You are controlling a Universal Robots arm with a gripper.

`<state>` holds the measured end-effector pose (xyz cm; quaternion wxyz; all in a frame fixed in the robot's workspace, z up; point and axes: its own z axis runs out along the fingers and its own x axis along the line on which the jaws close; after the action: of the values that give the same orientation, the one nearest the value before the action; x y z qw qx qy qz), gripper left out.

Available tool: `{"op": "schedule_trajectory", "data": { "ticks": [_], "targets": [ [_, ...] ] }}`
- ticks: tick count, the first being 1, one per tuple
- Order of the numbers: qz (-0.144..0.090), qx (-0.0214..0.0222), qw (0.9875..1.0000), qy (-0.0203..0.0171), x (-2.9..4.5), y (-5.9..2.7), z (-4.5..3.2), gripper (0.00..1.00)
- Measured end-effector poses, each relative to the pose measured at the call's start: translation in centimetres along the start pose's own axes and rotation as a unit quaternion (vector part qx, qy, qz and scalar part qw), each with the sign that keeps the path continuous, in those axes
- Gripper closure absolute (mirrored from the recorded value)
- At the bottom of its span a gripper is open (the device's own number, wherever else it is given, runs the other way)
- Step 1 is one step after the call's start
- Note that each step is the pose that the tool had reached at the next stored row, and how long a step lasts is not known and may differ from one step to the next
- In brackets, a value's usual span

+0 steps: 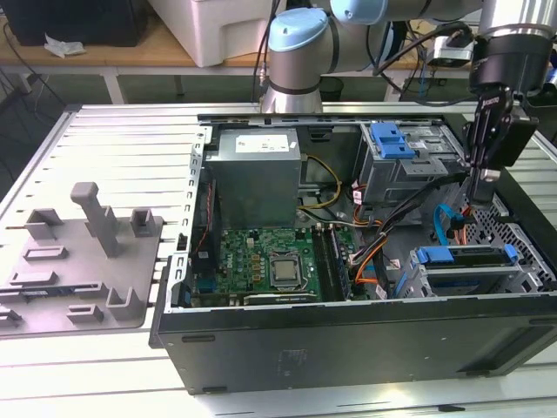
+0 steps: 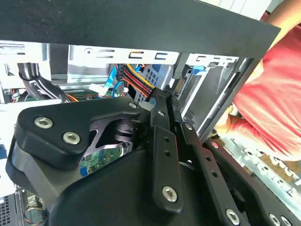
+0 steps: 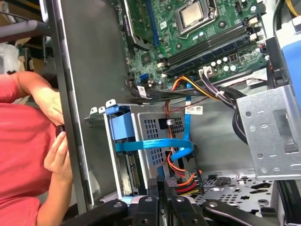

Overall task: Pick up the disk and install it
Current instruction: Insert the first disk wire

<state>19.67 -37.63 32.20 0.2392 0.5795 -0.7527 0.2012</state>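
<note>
The disk (image 1: 467,256) lies inside the low metal drive cage at the front right corner of the open computer case, with its blue carrier rail showing along the top. In the first wrist view the blue rail of the disk (image 3: 123,128) sits in the same cage, crossed by a thin blue cable (image 3: 155,144). My gripper (image 1: 481,180) hangs just behind that cage, fingers nearly closed, most likely on something thin. In both wrist views my fingertips (image 3: 161,182) (image 2: 164,100) stand right beside a black plug with red, orange and yellow wires (image 3: 186,180).
A second cage with a blue latch bracket (image 1: 392,139) stands further back. Cable bundles (image 1: 383,235) run between motherboard (image 1: 265,261) and cages. A person in a red shirt (image 3: 23,155) holds a small dark object beyond the case wall. A grey fixture (image 1: 83,252) lies outside the case.
</note>
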Motion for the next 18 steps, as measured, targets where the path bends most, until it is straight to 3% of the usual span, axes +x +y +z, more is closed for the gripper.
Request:
{"op": "schedule_trajectory", "data": {
  "ticks": [9,13,18],
  "targets": [
    [0.004,0.0045,0.9998,-0.0192,1.11,0.79,0.35,0.84],
    [0.006,0.0069,0.9994,-0.0332,2.0,0.96,0.82,0.84],
    [0.008,0.0093,0.9991,-0.0407,2.81,1.11,1.15,0.84]
  ]
}}
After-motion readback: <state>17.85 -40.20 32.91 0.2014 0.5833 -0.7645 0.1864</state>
